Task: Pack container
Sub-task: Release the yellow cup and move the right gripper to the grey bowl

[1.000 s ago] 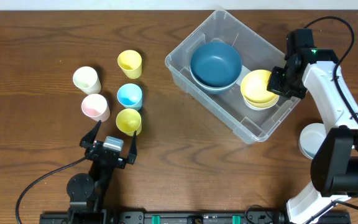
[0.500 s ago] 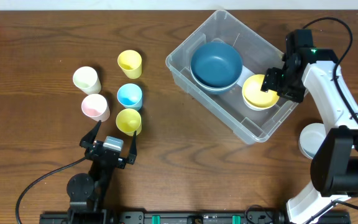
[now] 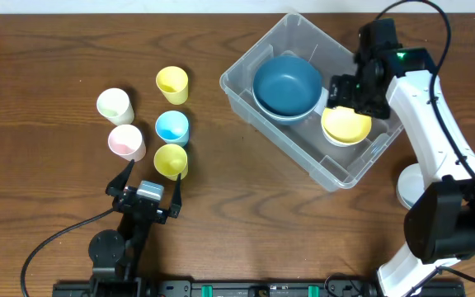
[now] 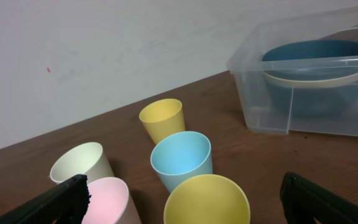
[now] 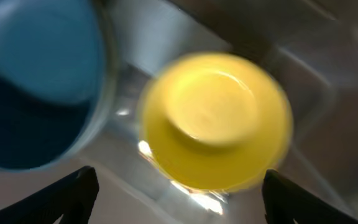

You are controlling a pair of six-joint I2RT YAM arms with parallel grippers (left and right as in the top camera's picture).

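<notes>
Container directly beneath the right end effector

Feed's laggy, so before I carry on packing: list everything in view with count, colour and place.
container: 1, clear, right of centre on the table
blue bowl: 1, blue, inside the container
pale bowl: 1, off-white, nested under the blue bowl
yellow bowl: 1, yellow, inside the container, beside the blue bowl
yellow cups: 2, yellow, left cluster
blue cup: 1, between them
pink cup: 1, left cluster
cream cup: 1, left cluster
pale round item: 1, whitish, right of the container, partly hidden
table: 1, dark wood
left gripper: open, by the cups
right gripper: open, above the yellow bowl
</notes>
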